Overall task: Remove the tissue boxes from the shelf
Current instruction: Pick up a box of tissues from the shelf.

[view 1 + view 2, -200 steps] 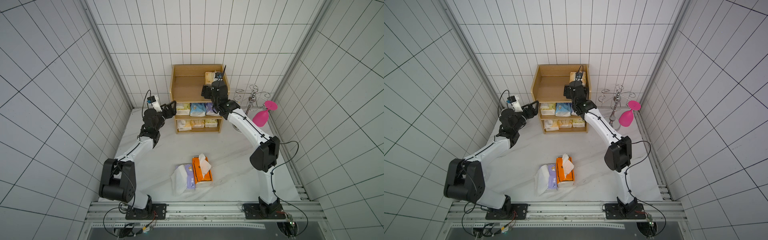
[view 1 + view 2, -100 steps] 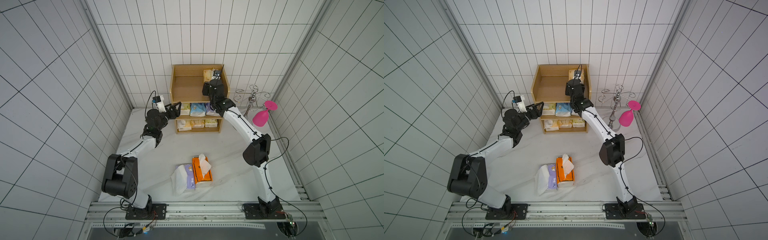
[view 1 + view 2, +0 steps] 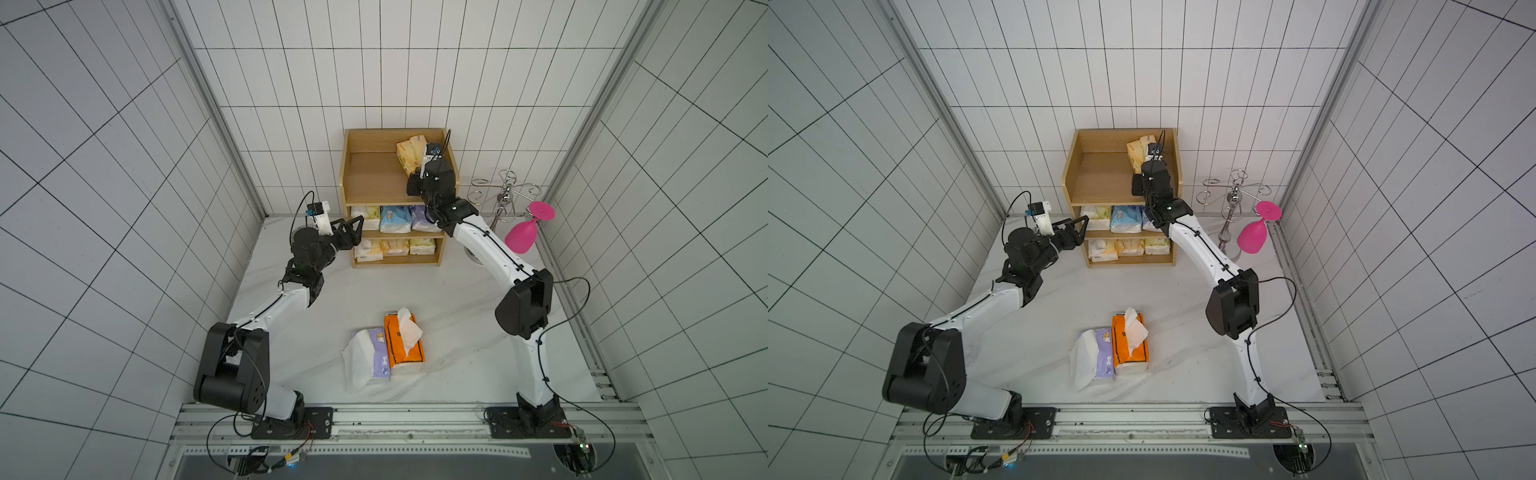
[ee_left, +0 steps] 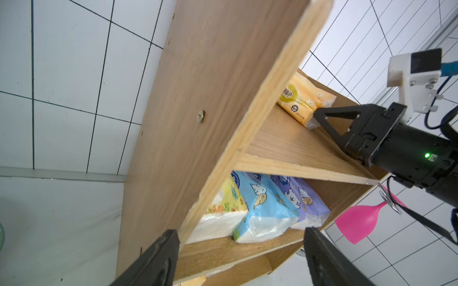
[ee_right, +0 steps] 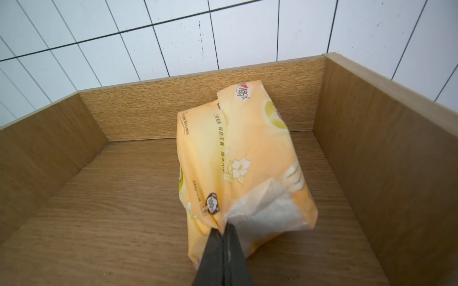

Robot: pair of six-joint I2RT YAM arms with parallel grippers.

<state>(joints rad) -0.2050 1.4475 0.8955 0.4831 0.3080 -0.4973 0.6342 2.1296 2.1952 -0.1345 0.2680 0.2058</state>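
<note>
White-tiled walls close round a white tabletop (image 3: 457, 324), and a light-brown wooden three-tier shelf (image 3: 374, 174) stands at the back of it. On the top tier, toward the right rear corner, lies a peach plastic-wrapped tissue pack (image 5: 235, 161). The right gripper (image 5: 224, 229) has its fingers pressed together on the wrapper at the pack's near corner. I cannot tell whether the pack is lifted off the board.

The middle tier holds a pale yellow pack (image 3: 365, 216), a light blue pack (image 3: 395, 218) and a purple pack (image 3: 422, 218) side by side. Three pale packs (image 3: 395, 247) fill the bottom tier.

The left gripper (image 4: 241, 231) hangs at the shelf's left front edge at middle-tier height. Its fingers stand wide apart and grip nothing.

Near the front of the table, an orange tissue pack (image 3: 403, 345) and a second purple pack (image 3: 376, 353) lie touching, each with white tissue spilling out. Right of the shelf stands a silver metal stand with curly hooks (image 3: 505, 195), and a pink plastic goblet (image 3: 525, 232) hangs from it.
</note>
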